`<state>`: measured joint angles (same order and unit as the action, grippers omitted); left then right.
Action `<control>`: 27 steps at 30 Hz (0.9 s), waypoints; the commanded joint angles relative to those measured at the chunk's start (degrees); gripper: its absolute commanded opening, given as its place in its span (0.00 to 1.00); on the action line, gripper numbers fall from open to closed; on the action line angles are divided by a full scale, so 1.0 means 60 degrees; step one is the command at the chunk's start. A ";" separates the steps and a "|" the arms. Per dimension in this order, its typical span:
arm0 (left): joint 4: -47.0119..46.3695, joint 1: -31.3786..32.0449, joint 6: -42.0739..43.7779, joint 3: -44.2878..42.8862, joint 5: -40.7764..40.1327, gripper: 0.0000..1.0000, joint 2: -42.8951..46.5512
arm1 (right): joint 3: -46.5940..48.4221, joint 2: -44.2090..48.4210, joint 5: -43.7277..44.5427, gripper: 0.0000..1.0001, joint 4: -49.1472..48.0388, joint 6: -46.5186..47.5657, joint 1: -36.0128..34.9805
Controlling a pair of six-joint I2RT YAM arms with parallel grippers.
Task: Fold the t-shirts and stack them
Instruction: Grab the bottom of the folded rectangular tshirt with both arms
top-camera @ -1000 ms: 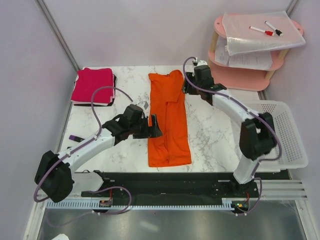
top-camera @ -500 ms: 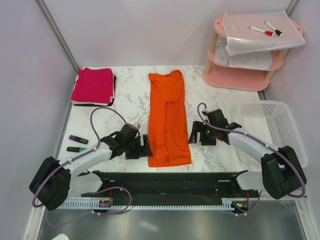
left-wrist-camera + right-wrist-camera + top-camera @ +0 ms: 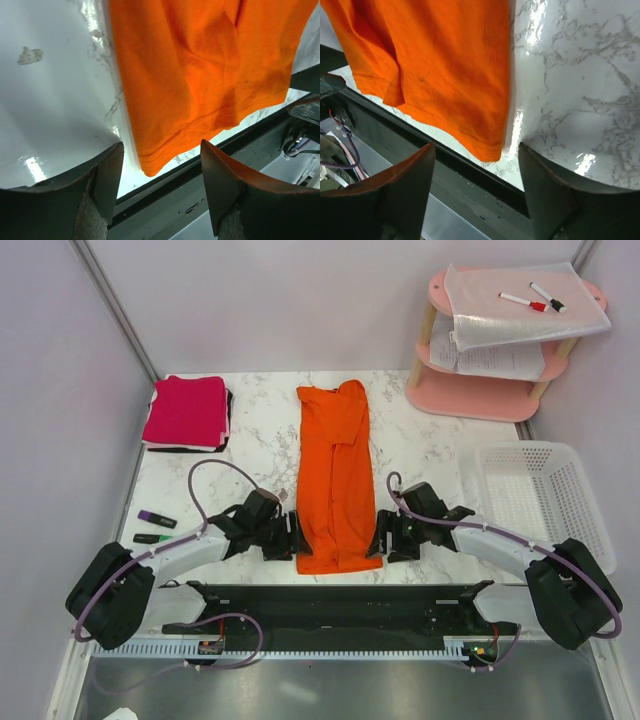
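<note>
An orange t-shirt (image 3: 337, 475) lies in a long narrow fold down the middle of the marble table, its hem at the near edge. A magenta-pink t-shirt (image 3: 186, 410) sits folded at the far left corner. My left gripper (image 3: 296, 537) is open just left of the orange hem's near-left corner (image 3: 150, 167). On the other side my right gripper (image 3: 378, 537) is open beside the hem's near-right corner (image 3: 490, 150). In both wrist views the orange corner shows between the spread fingers, untouched.
A white mesh basket (image 3: 540, 502) stands at the right. A pink three-tier stand (image 3: 505, 335) with paper sheets and markers is at the back right. Two pens (image 3: 155, 528) lie near the left edge. The black rail (image 3: 340, 600) runs along the table's near edge.
Both arms came down toward the near end of the orange t-shirt; the right arm swung from the collar end. Both grippers now flank the hem corners.
</note>
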<state>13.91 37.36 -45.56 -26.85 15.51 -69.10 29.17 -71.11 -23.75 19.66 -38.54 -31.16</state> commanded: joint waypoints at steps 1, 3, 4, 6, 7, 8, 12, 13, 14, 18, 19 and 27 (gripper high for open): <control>-0.0385 0.0086 -0.0317 0.0213 0.0418 0.68 -0.0582 | -0.0452 -0.0350 -0.0391 0.70 -0.0623 -0.0796 -0.0329; -0.0414 0.0130 -0.0375 0.0154 0.0448 0.61 -0.0772 | -0.0452 -0.0555 -0.0480 0.63 -0.0669 -0.0943 -0.0475; -0.0400 0.0174 -0.0390 0.0139 0.0491 0.58 -0.0933 | -0.0452 -0.0599 -0.0423 0.54 -0.0640 -0.1017 -0.0534; -0.0385 0.0188 -0.0448 0.0125 0.0550 0.41 -0.1095 | -0.0452 -0.0672 -0.0247 0.26 -0.0509 -0.1046 -0.0578; -0.0400 0.0218 -0.0463 0.0110 0.0579 0.30 -0.1226 | -0.0467 -0.0672 -0.0232 0.15 -0.0508 -0.1105 -0.0593; -0.0385 0.0218 -0.0463 0.0081 0.0623 0.10 -0.1271 | -0.0481 -0.0643 -0.0232 0.06 -0.0508 -0.1105 -0.0608; -0.0109 0.0233 -0.0449 -0.0080 0.0463 0.02 -0.1067 | -0.0350 0.0043 0.0134 0.00 -0.0464 -0.1178 -0.0637; 0.0038 0.0233 -0.0434 -0.0182 0.0361 0.02 -0.0979 | -0.0277 0.0451 0.0236 0.00 -0.0421 -0.1178 -0.0637; 0.0170 0.0233 -0.0405 -0.0357 0.0273 0.02 -0.0746 | -0.0102 0.0658 0.0368 0.00 -0.0377 -0.1149 -0.0623; 0.0903 0.0233 -0.0317 -0.1060 -0.0298 0.02 -0.0233 | 0.0397 0.1406 0.1055 0.00 -0.0303 -0.1032 -0.0637; 0.1107 0.0233 -0.0302 -0.1236 -0.0386 0.02 -0.0173 | 0.0484 0.1553 0.1159 0.00 -0.0318 -0.1003 -0.0652; 0.1753 -0.0001 0.0225 -0.3433 -0.1104 0.02 -0.0772 | 0.1495 0.1320 0.2242 0.00 -0.0567 -0.0257 -0.0623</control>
<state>22.20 38.30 -47.35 -40.80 12.23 -71.81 33.91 -62.46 -15.86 17.80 -43.07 -34.76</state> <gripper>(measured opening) 0.028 0.014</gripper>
